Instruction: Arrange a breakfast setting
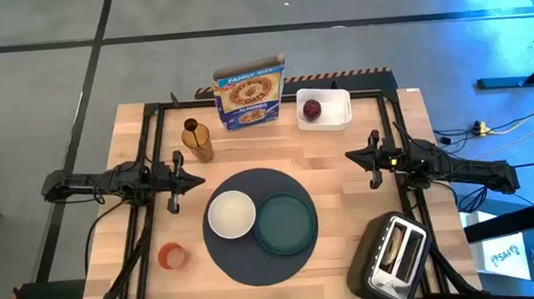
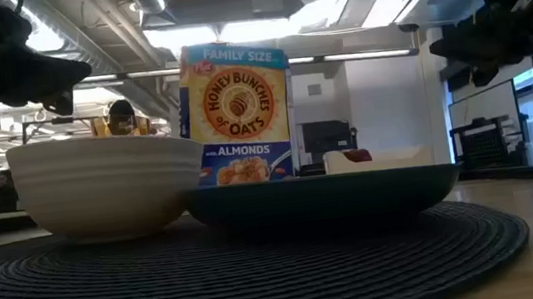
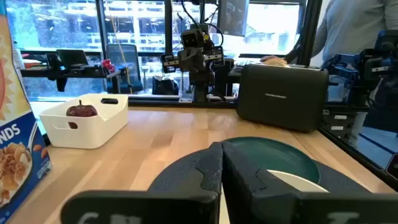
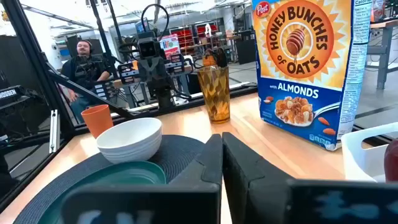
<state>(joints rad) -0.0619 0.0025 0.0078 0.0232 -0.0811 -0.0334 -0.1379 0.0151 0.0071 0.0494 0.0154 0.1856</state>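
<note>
A round dark-grey placemat (image 1: pixel 256 255) lies at the table's near middle. On it stand a white bowl (image 1: pixel 231 213) and a teal plate (image 1: pixel 285 224). A small orange cup (image 1: pixel 171 257) stands near the table's left near corner. A dark-red fruit (image 1: pixel 312 110) lies in a white tray (image 1: pixel 333 116) at the far side. My left gripper (image 1: pixel 200 181) is shut and empty, left of the placemat. My right gripper (image 1: pixel 350 156) is shut and empty, right of it. The bagel is in a toaster slot, and the spoon is not in view.
A blue cereal box (image 1: pixel 251 96) stands at the far middle, an amber glass (image 1: pixel 198 141) to its left. A black-and-silver toaster (image 1: pixel 395 254) sits at the near right corner. A person (image 4: pixel 84 59) sits beyond the table in the right wrist view.
</note>
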